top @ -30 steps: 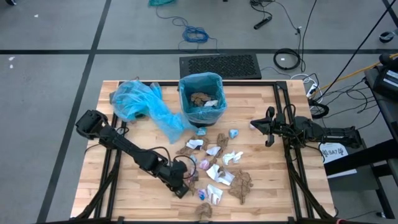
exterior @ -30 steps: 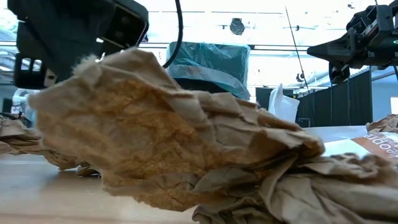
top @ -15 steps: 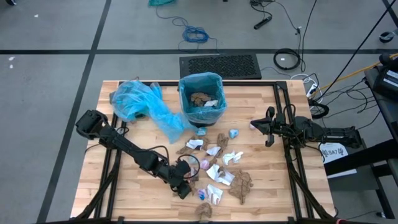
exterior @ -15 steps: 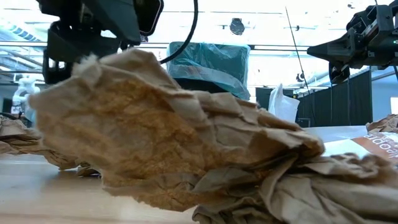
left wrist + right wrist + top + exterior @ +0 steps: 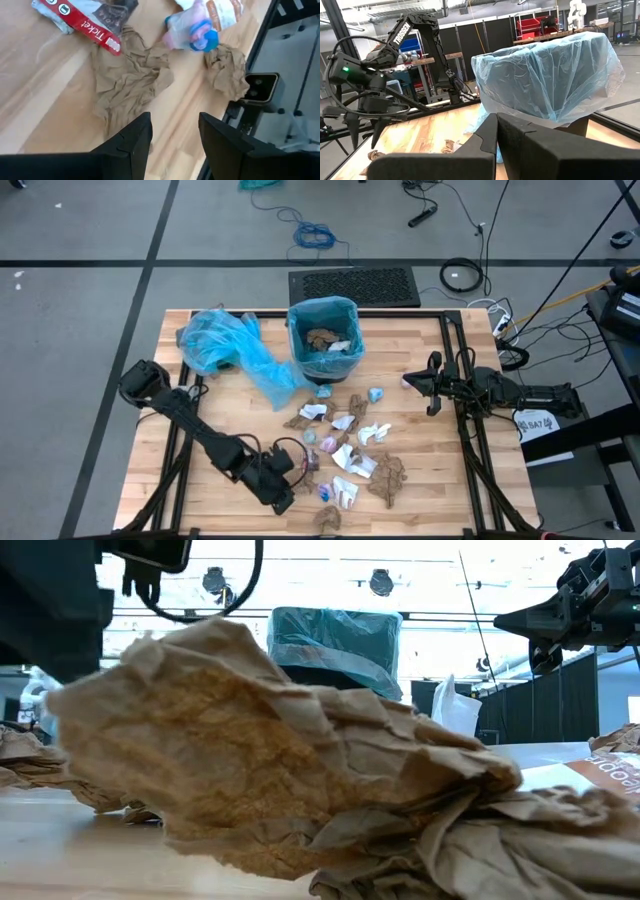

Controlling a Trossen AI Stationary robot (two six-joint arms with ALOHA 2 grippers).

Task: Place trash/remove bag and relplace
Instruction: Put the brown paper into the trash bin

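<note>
Hovering low over the near-left part of the wooden table [image 5: 210, 330], the left gripper [image 5: 283, 480] has its fingers [image 5: 131, 141] spread apart with nothing between them; its wrist view looks down past them onto a flattened brown paper scrap [image 5: 131, 82], a red printed wrapper [image 5: 87, 27], a pale blue and pink wad [image 5: 192, 35] and a smaller brown wad [image 5: 227, 72] near the table's edge. The trash [image 5: 345, 455] lies scattered across the centre and near side of the table, in front of the bin, as white, brown, blue and pink crumpled bits; several pieces sit just beside the left gripper, none held by it. The bin [image 5: 324, 338] stands upright at the far centre of the table, lined with a blue bag [image 5: 547, 75], and some scraps already rest inside it. A loose blue plastic bag [image 5: 225, 345] lies crumpled to the left of the bin, touching or nearly touching its base. The right gripper [image 5: 432, 387] waits above the right side of the table, well apart from the scraps, its fingers [image 5: 520, 140] pressed together and empty, pointing toward the bin. From the low view, a large brown paper wad [image 5: 280, 750] fills the foreground, with the lined bin visible behind it.
</note>
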